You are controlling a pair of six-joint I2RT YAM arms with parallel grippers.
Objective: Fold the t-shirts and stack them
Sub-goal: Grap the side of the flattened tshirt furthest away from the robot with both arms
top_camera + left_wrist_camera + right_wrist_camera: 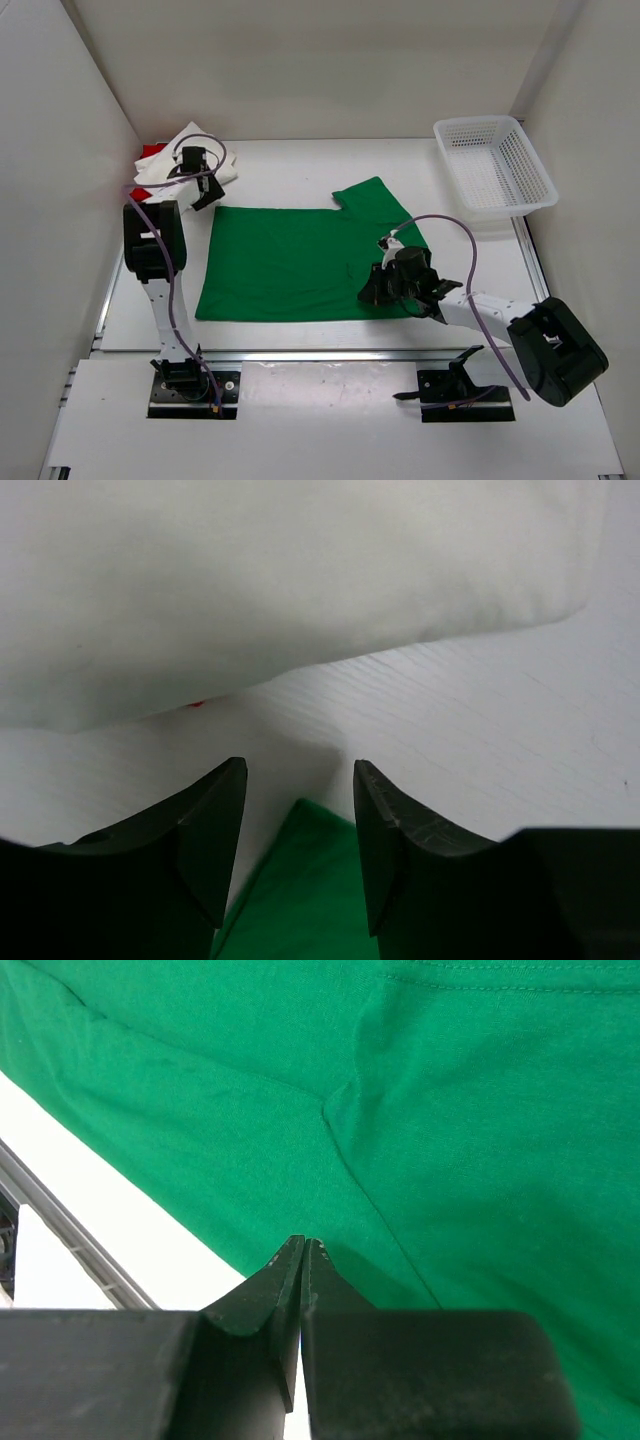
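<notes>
The green t-shirt (300,262) lies partly folded in the middle of the table, one sleeve pointing to the far right. The white t-shirt (190,155) is bunched at the back left, with the red t-shirt (151,152) peeking out under it. My left gripper (205,195) is open just above the green shirt's far-left corner. In the left wrist view that corner (310,900) lies between the open fingers (298,770), with the white shirt (250,580) beyond. My right gripper (378,285) is shut, its tips (303,1243) low over the green cloth (450,1110) near its near edge. No cloth shows between them.
A white plastic mesh basket (495,165) stands at the back right. White walls enclose the table on the left, back and right. A metal rail (60,1230) runs along the table's near edge.
</notes>
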